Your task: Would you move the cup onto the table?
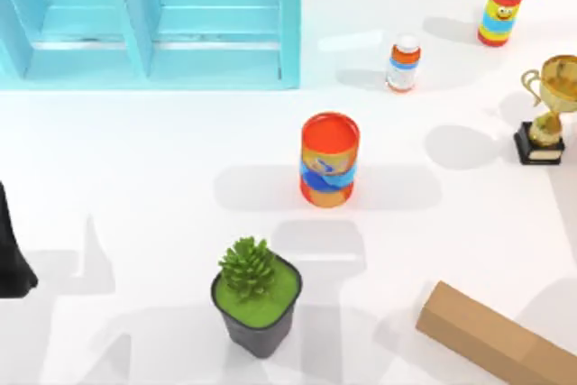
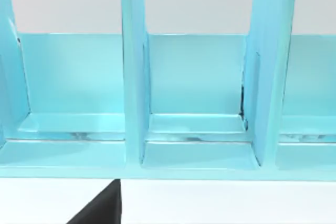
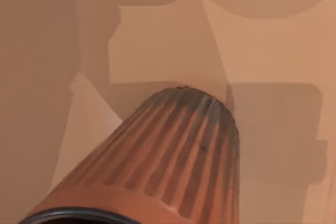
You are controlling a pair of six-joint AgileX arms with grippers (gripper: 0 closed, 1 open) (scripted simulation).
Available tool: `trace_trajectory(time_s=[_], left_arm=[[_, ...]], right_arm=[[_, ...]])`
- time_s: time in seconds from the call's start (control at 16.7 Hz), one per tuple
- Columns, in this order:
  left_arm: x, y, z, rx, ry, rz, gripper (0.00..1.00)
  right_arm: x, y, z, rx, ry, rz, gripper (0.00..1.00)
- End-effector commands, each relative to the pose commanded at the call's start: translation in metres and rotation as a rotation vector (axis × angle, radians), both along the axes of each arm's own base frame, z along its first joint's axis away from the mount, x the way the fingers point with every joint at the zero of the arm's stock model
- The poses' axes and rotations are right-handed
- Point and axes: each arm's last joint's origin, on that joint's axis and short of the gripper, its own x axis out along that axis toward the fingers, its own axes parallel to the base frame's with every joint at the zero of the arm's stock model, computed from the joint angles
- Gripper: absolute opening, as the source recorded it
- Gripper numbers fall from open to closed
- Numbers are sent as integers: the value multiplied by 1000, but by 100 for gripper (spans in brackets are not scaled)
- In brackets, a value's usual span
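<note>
The cup [image 3: 173,150] sits very close under the right wrist camera. It is pinkish-brown and ribbed, with its dark rim nearest the lens and its narrow base pointing away toward the table [image 3: 47,35]. A shadow lies on the table right beside the base, and I cannot tell whether the base touches the surface. The cup hides whatever grips it. My left gripper [image 1: 13,263] is a black shape at the table's [image 1: 135,178] left edge, and a dark part of it [image 2: 100,211] faces the light-blue shelf unit [image 2: 199,103].
The shelf unit [image 1: 153,15] stands at the back left. An orange can with a blue wave [image 1: 329,160] stands mid-table, with a plant pot [image 1: 257,299] in front of it. A cardboard box [image 1: 496,335], a gold trophy [image 1: 545,110], a small bottle [image 1: 403,63] and a striped toy [image 1: 502,8] are on the right.
</note>
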Motion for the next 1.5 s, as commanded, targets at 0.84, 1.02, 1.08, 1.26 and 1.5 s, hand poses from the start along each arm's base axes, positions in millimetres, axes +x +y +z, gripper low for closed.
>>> trace_trajectory(time_s=[0.84,1.02,1.08,1.26,1.5], left_arm=[[0,0,0,0,0,0,100],[0,0,0,0,0,0,100],[0,0,0,0,0,0,100],[0,0,0,0,0,0,100],[0,0,0,0,0,0,100]], right_arm=[[0,0,0,0,0,0,0],[0,0,0,0,0,0,0],[0,0,0,0,-1,-2,0],[-5,1,8,2,13,-41,0],[-13,19,39,3,38,-120,0]])
